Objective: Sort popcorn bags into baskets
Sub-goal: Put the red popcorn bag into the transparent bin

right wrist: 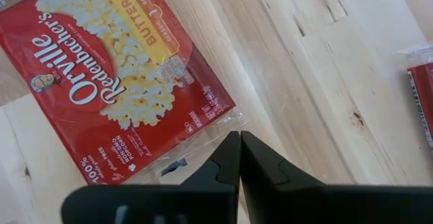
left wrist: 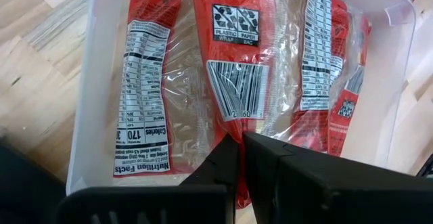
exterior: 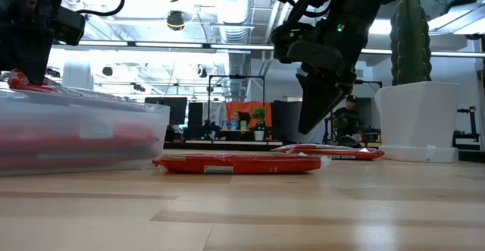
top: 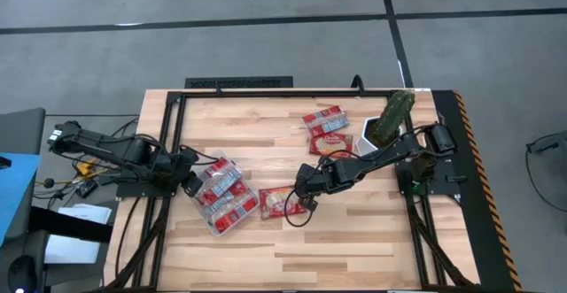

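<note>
A clear plastic tub [top: 223, 197] sits at the table's left and holds several red popcorn bags, printed backs up [left wrist: 145, 82]. My left gripper [top: 190, 183] is at the tub's left end, shut on the middle bag [left wrist: 237, 55]. One bag [top: 282, 203] lies flat mid-table, label up [right wrist: 115, 82]. My right gripper [top: 306, 187] hovers shut just past that bag's right corner, clear of it in the low view [exterior: 309, 126]. Two more bags [top: 326, 127] lie flat toward the far edge. My left gripper pinches the near end of the middle bag [left wrist: 233, 139] between its two fingers, coming steeply down from the table's left over the tub's end wall. The bag lies lengthwise on the other bags in the tub; its held end [exterior: 19, 76] sits just above the rim.
A white pot with a green cactus-like plant [top: 388, 120] stands at the far right, close behind the right arm. Bare wood lies along the near half of the table [top: 337, 249]. A black frame [top: 266, 92] runs along the table's far edge.
</note>
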Controlling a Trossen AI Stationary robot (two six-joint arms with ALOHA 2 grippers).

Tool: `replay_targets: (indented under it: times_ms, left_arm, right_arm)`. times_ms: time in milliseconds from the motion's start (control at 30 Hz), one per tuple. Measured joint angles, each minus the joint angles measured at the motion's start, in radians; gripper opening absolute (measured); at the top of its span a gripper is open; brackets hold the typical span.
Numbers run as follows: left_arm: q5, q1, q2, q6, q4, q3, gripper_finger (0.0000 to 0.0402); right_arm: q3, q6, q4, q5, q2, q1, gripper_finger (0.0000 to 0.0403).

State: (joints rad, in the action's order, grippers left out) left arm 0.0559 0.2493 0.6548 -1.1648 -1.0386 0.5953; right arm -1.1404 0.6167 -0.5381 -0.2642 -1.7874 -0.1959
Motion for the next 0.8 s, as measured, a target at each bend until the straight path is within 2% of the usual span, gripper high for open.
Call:
replay_targets:
  times_ms: [267, 367, 800]
  left_arm:
    - [-0.011, -0.005, 0.045, -0.160, -0.014, 0.010, 0.0000]
    - [-0.051, 0.003, 0.064, -0.175, -0.025, 0.018, 0.0000]
    - [-0.018, 0.007, 0.178, -0.225, -0.032, 0.022, 0.0002]
  right_arm:
    - [0.000, -0.024, 0.000, 0.000, 0.000, 0.000, 0.0023]
    - [0.000, -0.040, 0.004, 0.000, 0.000, 0.000, 0.0026]
    - [0.000, -0.053, 0.008, -0.002, 0.000, 0.000, 0.0033]
